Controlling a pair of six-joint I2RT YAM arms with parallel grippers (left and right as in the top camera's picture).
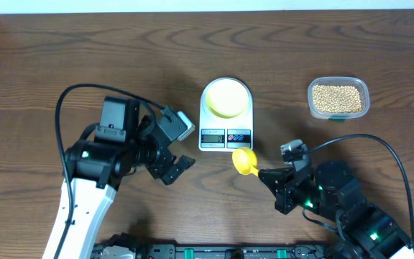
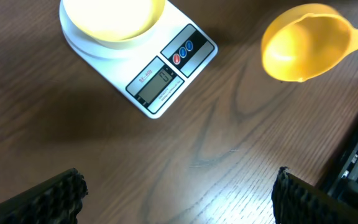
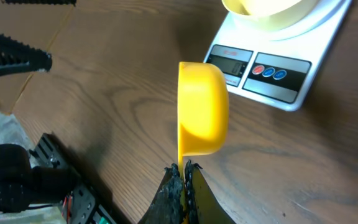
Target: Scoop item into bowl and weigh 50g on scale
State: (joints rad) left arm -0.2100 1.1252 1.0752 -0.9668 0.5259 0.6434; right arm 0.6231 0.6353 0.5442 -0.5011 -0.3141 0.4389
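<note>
The pale yellow bowl (image 1: 226,96) sits on the white scale (image 1: 225,134), which also shows in the left wrist view (image 2: 160,81) and the right wrist view (image 3: 272,71). The bowl looks empty (image 2: 114,18). The tan beans (image 1: 337,98) fill a clear tub at the back right. My right gripper (image 1: 268,175) is shut on the handle of a bright yellow measuring spoon (image 1: 245,161), just front-right of the scale; the spoon (image 3: 202,109) is turned on its side. My left gripper (image 1: 175,167) is open and empty, left of the scale.
The clear plastic tub (image 1: 364,92) stands at the back right. Black cables loop over the table by both arms. A dark rack runs along the front edge (image 1: 214,252).
</note>
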